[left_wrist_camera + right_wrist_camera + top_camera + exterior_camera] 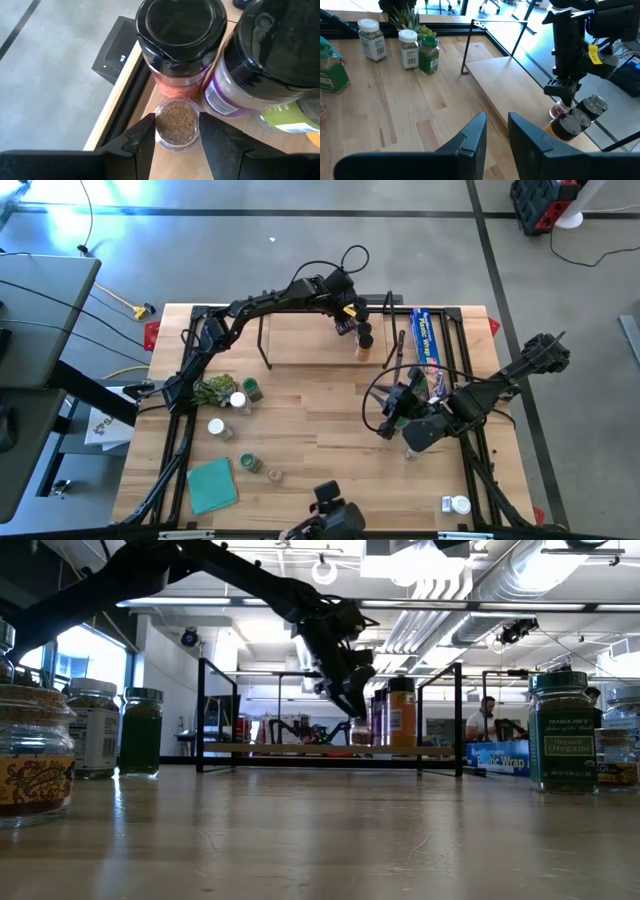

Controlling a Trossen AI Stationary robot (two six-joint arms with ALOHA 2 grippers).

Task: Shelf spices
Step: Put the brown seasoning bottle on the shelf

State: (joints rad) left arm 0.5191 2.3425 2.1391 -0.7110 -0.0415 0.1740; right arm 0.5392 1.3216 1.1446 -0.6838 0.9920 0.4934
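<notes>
Straddling lidless jar; wrist-only detail

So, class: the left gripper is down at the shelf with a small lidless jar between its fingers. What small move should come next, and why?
Probably open the fingers and lift straight up. The left gripper brackets the small lidless jar, which appears to stand on the shelf beside two black-lidded jars. A sideways pull could knock those close neighbours. The right gripper hangs empty over the table.
</notes>
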